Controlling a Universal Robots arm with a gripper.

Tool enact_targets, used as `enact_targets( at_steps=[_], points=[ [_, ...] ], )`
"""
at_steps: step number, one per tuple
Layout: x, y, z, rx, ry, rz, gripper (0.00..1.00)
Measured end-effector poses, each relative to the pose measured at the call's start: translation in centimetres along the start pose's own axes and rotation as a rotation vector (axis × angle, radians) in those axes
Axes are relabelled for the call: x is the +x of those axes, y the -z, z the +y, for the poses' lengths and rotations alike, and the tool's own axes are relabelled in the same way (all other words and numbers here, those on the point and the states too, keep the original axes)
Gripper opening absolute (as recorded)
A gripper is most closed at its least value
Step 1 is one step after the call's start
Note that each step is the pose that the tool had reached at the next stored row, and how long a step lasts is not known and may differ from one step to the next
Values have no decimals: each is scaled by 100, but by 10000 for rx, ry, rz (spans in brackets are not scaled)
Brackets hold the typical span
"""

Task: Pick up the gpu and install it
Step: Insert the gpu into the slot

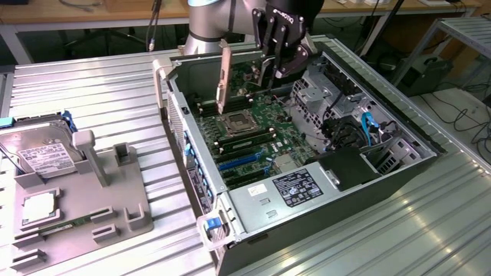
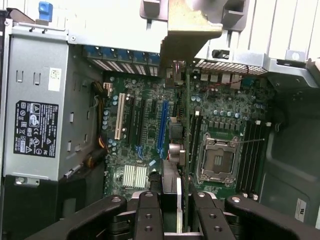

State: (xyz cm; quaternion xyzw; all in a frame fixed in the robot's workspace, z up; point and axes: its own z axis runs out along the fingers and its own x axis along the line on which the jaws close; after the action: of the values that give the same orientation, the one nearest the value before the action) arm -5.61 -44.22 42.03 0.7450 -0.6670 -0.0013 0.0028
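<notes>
My gripper [image 1: 274, 68] is shut on the gpu [image 1: 225, 80], a thin card held on edge above the open computer case [image 1: 184, 144]. Its silver end bracket points toward the exterior view's left, over the case's rear wall. In the wrist view the gpu [image 2: 176, 150] shows edge-on between my black fingers [image 2: 149, 212], with its bracket [image 2: 192, 27] at the far end. Below it lies the green motherboard [image 2: 145, 125] with a long blue slot [image 2: 161, 127]. The card hangs above the board, apart from it, roughly parallel to the slots.
Inside the case are the CPU socket [image 1: 234, 122], memory slots and a grey power supply [image 1: 295, 187], with drive cages and cables at the exterior view's right. On the ribbed metal table, a grey fixture tray [image 1: 92, 213] holds a hard drive [image 1: 42, 152].
</notes>
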Motion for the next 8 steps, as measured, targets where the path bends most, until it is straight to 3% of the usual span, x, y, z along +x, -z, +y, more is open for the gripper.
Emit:
enact_targets(
  at_steps=[3,8],
  points=[
    [0,-39,0,-1,-324,-3,28],
    [-1,-102,-1,-2,-378,-3,28]
  ],
)
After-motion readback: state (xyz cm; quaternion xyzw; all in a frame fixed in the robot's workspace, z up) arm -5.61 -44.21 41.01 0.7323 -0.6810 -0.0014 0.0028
